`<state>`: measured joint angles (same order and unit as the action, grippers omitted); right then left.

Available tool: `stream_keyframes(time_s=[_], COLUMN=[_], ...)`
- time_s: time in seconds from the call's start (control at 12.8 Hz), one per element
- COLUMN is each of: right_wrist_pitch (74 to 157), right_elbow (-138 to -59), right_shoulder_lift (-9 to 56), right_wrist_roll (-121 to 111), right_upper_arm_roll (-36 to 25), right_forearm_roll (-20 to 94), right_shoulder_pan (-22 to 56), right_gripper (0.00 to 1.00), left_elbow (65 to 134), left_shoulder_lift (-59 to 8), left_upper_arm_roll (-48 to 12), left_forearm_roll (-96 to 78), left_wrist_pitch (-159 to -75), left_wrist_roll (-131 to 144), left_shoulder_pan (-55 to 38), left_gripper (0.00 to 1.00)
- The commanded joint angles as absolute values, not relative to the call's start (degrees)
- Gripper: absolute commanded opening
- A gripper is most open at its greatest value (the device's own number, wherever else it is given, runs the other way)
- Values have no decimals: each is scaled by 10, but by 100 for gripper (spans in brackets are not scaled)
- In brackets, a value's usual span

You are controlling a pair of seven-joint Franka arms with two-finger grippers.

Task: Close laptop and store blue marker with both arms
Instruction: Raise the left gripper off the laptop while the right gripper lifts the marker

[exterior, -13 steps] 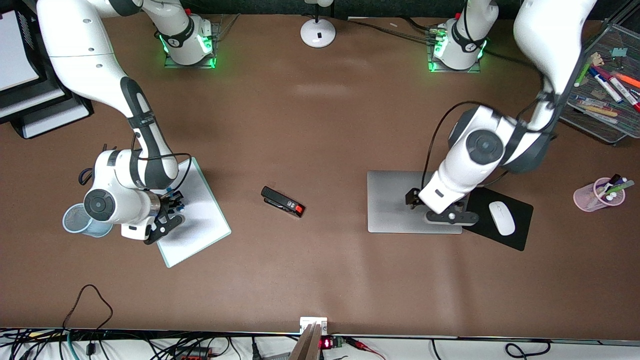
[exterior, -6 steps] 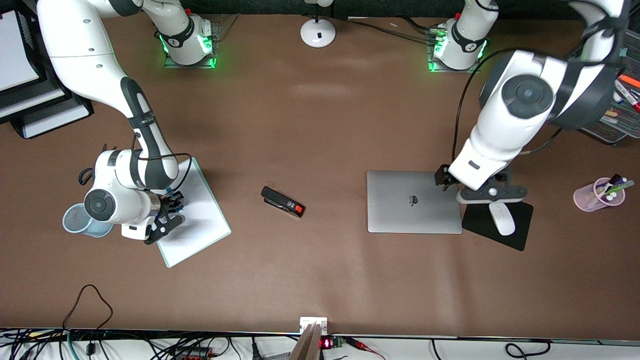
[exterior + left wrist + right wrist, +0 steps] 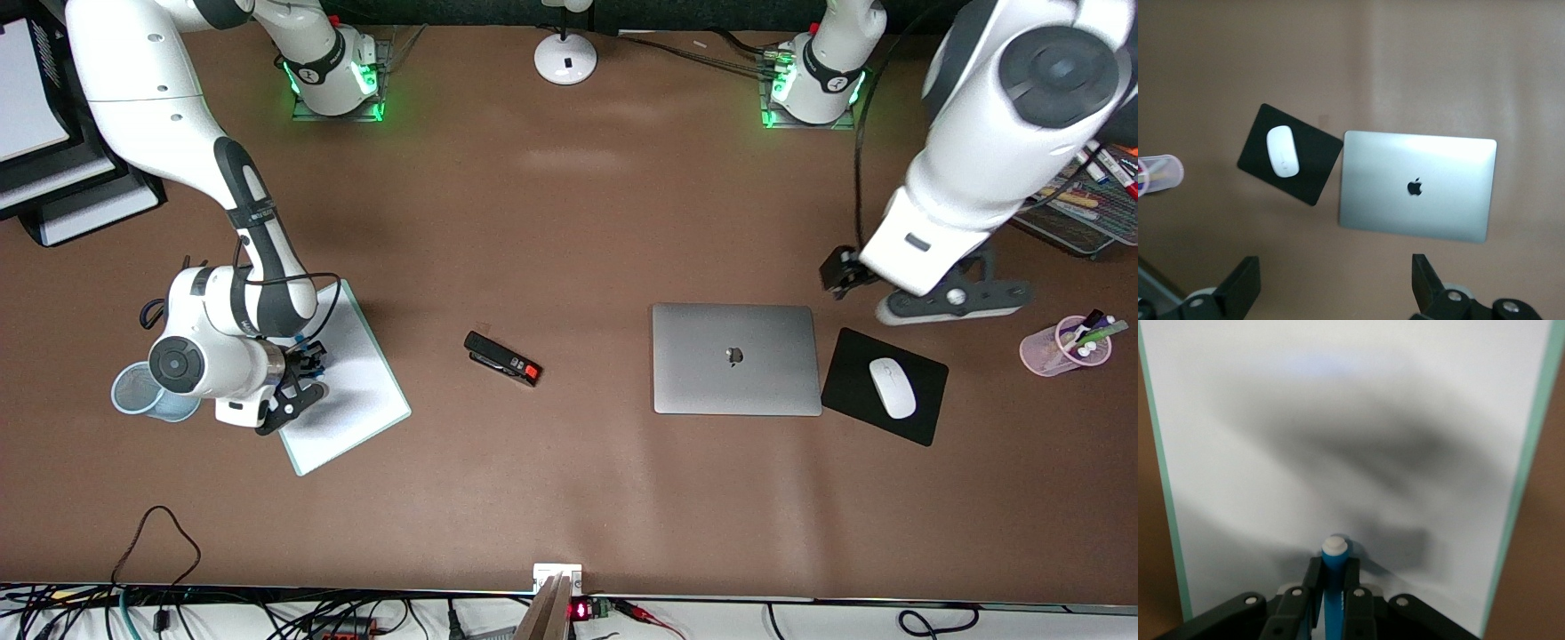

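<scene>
The laptop (image 3: 733, 358) lies closed on the table, silver lid up with its dark logo (image 3: 1414, 187) showing. My left gripper (image 3: 840, 271) hangs high over the bare table by the laptop's corner and the mouse pad, fingers (image 3: 1245, 280) spread wide with nothing between them. Low over a white board (image 3: 356, 391) at the right arm's end, my right gripper (image 3: 307, 366) is shut on the blue marker (image 3: 1335, 587). The marker's white end (image 3: 1335, 545) pokes out past the fingertips, just above the board.
A blue mesh cup (image 3: 133, 391) stands beside the right gripper. A black stapler (image 3: 502, 358) lies mid-table. A white mouse (image 3: 892, 388) sits on a black pad (image 3: 853, 378). A pink pen cup (image 3: 1062, 348) and a wire tray (image 3: 1089, 209) of markers are at the left arm's end.
The left gripper has lifted off the laptop lid and swung up and away toward the wire tray, uncovering the closed laptop. The right arm has stayed over the white board.
</scene>
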<state>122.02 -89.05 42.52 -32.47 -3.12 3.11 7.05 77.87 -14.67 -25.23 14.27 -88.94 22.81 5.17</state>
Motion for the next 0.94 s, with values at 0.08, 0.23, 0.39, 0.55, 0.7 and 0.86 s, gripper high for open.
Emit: stream_keyframes(time_s=[0.08,0.23,0.39,0.55,0.7,0.86], right_wrist_pitch=[1193,1193,1193,1190,1191,1175], right_elbow=[-827,-824,-824,-827,-826,-826], right_shoulder_lift=[404,374,337,302,289,275], right_wrist_roll=[-335,-379,-415,-466,-555,-656], right_upper_arm_roll=[-27,-32,-27,-29,-29,-29], right_forearm_roll=[40,40,61,109,124,187], right_shoulder_pan=[40,37,14,9,-16,-40], right_gripper=[1,1,1,1,1,1], left_elbow=[716,713,729,776,821,869], left_shoulder_lift=[-148,-129,-97,-51,-13,22], left_upper_arm_roll=[-255,-254,-244,-195,-120,-78], left_forearm_roll=[129,106,75,35,20,16], left_wrist_pitch=[-797,-774,-762,-762,-775,-801], left_wrist_roll=[147,129,119,108,64,40], left_shoulder_pan=[69,80,84,63,10,-24], left_gripper=[100,100,100,100,100,100])
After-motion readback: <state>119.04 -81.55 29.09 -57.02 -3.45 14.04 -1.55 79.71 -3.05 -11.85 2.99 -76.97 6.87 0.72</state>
